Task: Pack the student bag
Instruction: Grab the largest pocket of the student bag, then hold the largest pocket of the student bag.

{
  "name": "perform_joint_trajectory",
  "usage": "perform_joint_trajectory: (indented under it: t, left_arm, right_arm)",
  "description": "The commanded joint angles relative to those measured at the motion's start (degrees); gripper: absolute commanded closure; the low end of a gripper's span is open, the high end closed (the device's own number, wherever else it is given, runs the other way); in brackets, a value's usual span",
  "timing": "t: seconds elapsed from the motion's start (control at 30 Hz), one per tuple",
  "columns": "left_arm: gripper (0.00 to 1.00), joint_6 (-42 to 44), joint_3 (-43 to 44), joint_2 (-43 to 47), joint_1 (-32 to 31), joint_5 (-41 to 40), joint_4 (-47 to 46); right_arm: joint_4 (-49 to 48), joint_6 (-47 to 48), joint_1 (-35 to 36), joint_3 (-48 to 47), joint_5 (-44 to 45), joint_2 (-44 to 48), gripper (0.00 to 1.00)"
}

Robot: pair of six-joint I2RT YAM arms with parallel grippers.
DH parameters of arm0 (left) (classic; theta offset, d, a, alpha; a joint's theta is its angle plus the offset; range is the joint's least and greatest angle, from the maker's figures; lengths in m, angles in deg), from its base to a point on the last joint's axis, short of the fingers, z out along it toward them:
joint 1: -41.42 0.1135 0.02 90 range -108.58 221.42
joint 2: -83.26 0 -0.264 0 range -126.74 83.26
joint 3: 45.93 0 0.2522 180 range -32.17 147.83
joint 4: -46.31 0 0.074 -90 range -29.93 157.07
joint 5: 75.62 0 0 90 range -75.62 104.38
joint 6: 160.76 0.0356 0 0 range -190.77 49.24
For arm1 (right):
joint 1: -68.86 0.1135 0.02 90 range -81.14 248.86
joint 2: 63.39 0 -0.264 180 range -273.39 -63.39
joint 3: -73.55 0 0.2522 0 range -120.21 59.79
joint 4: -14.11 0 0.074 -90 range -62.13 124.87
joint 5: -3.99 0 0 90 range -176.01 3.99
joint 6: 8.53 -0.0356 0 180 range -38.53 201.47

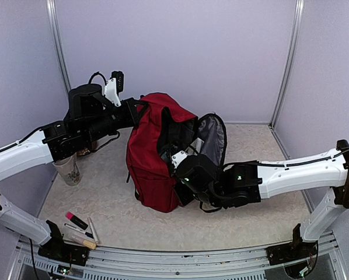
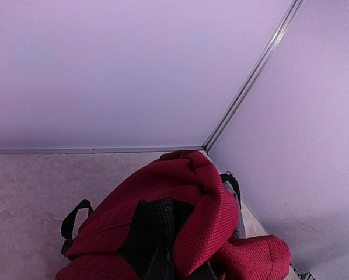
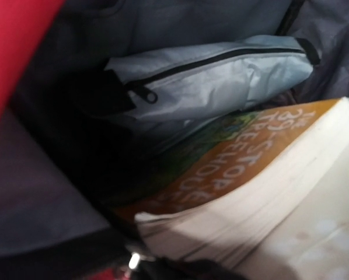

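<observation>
The student bag (image 1: 153, 163), a dark red backpack, stands upright mid-table with its main compartment open to the right, grey lining (image 1: 214, 139) showing. My left gripper (image 1: 137, 111) is at the bag's top, shut on its black handle (image 2: 157, 233); its fingers do not show in the left wrist view. My right gripper (image 1: 175, 153) reaches into the opening, its fingers hidden. Inside, a thick book with an orange cover (image 3: 244, 175) lies close under the right wrist camera, beside a small grey zip pouch (image 3: 209, 81). Whether the gripper holds the book is unclear.
A clear plastic cup (image 1: 69, 170) stands left of the bag under my left arm. A pink marker (image 1: 76, 220), a pen (image 1: 93, 229) and a pale stick (image 1: 84, 240) lie at the near left edge. Walls enclose the back and sides.
</observation>
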Motion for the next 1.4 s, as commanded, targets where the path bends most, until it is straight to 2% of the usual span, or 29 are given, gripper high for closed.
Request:
perform_joint_trajectory:
  t: [0.0,0.03,0.07,0.1,0.17,0.23,0.27,0.4,0.6,0.7,0.8,0.87,1.0,1.07,1.13,1.2,1.27,1.37]
  left_arm:
    - [1.0,3.8,4.5,-1.0,0.7,3.1,-2.9]
    - [0.94,4.9,5.1,-1.6,0.8,4.3,-2.2]
    - [0.79,6.0,5.9,-2.2,0.9,5.9,-1.2]
    - [0.6,7.6,6.6,-2.8,0.9,7.3,0.1]
    - [0.27,9.8,7.5,-3.2,0.9,9.9,2.2]
    - [0.06,11.2,7.4,-2.5,0.8,10.0,3.2]
    - [0.02,11.9,7.2,-1.8,0.8,9.3,3.4]
    - [0.01,16.3,8.0,1.6,0.8,6.6,4.1]
    - [0.01,20.5,12.8,4.4,0.8,-0.7,10.6]
    - [0.01,20.2,9.6,10.1,0.7,-1.5,12.3]
    - [0.01,16.0,3.3,17.4,-0.8,-4.9,12.6]
    - [0.07,13.6,-3.3,22.2,-5.2,-8.3,11.2]
    - [0.31,8.7,-20.6,29.1,-19.5,-21.0,4.3]
    - [0.38,7.7,-26.3,28.6,-25.6,-27.0,1.7]
    - [0.41,8.5,-29.4,24.5,-31.1,-32.5,-0.1]
    - [0.38,10.4,-31.1,18.8,-33.7,-36.1,-2.8]
    - [0.24,11.8,-31.7,13.5,-34.1,-35.8,-5.9]
    - [0.12,13.2,-33.3,8.5,-32.1,-35.4,-11.4]
  right_arm:
    - [0.7,4.7,-1.9,-2.9,-3.8,2.9,1.0]
    - [1.2,5.4,-2.1,-3.3,-3.6,3.1,1.0]
    - [1.4,6.0,-2.4,-3.7,-3.5,3.2,1.0]
    - [1.5,6.4,-2.9,-3.7,-3.6,3.4,1.0]
    - [0.4,6.9,-4.0,-3.2,-4.9,3.8,1.0]
    - [-0.6,6.8,-5.1,-2.0,-6.5,4.2,1.0]
    - [-0.9,6.8,-5.4,-1.5,-6.6,4.4,1.0]
    - [-2.4,8.2,-6.0,-1.0,-8.1,4.8,1.0]
    - [-1.2,10.3,-6.1,-3.1,-8.8,4.0,1.0]
    - [-1.3,10.5,-6.4,-2.9,-9.1,4.6,1.0]
    - [-1.2,10.7,-7.0,-2.9,-9.6,5.1,1.0]
    - [-1.2,11.1,-7.3,-3.3,-10.5,5.1,1.0]
    - [-1.9,11.4,-7.8,-4.9,-13.1,4.4,1.0]
    - [-1.7,11.1,-8.1,-6.2,-13.9,3.7,1.0]
    - [-2.0,11.2,-8.0,-6.8,-14.7,3.4,1.0]
    - [-2.7,11.3,-8.1,-7.5,-15.8,3.2,1.0]
    - [-2.7,11.6,-8.1,-8.5,-16.6,2.6,1.0]
    - [-1.4,11.6,-8.1,-9.9,-16.4,2.0,1.0]
